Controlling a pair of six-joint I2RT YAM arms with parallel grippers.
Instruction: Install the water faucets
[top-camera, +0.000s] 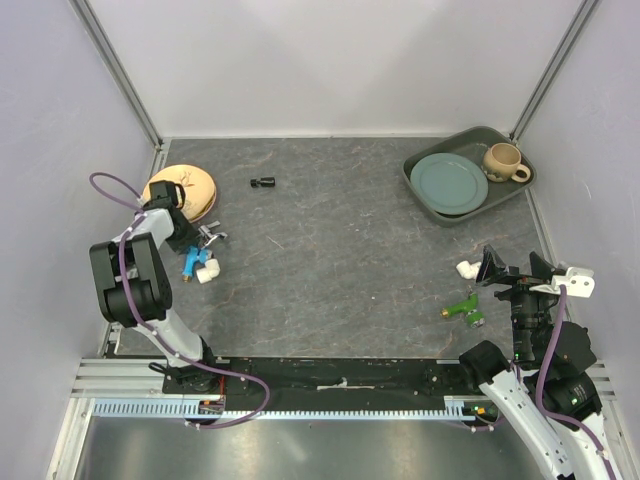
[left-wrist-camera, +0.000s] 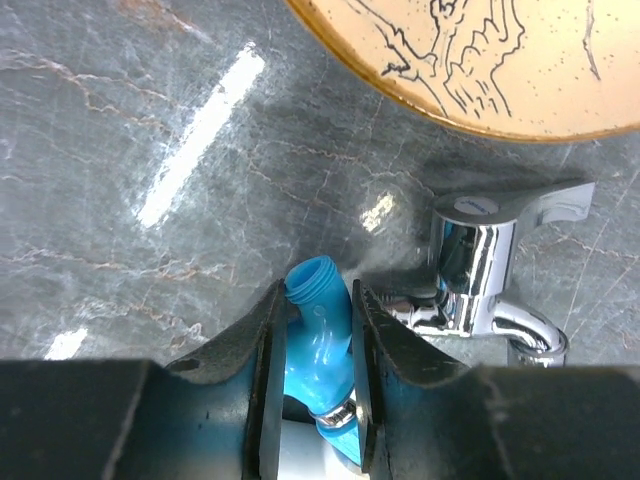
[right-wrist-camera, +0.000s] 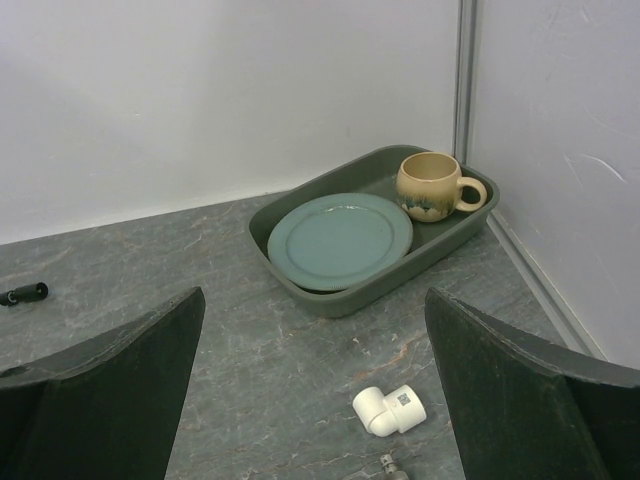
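The blue water faucet (left-wrist-camera: 320, 335) lies on the grey table at the left, its threaded end pointing away from the wrist. My left gripper (left-wrist-camera: 315, 305) is shut on it, with both fingers pressed to its sides. From above, that gripper (top-camera: 192, 256) sits over the blue faucet (top-camera: 188, 265), next to a white elbow piece (top-camera: 207, 272). The green water faucet (top-camera: 464, 308) lies on the table at the right. My right gripper (top-camera: 517, 268) hangs open above the table just behind it, holding nothing. In the right wrist view the gripper (right-wrist-camera: 315, 390) frames a white elbow piece and the metal tip of the green faucet.
A chrome tap (left-wrist-camera: 470, 260) lies right of the blue faucet, below a round wooden plate (top-camera: 185, 187). A second white elbow (right-wrist-camera: 389, 410) lies near the right gripper. A dark tray (top-camera: 415, 160) at back right holds a green plate (top-camera: 449, 183) and mug (top-camera: 503, 161). A small black piece (top-camera: 263, 182) lies mid-back.
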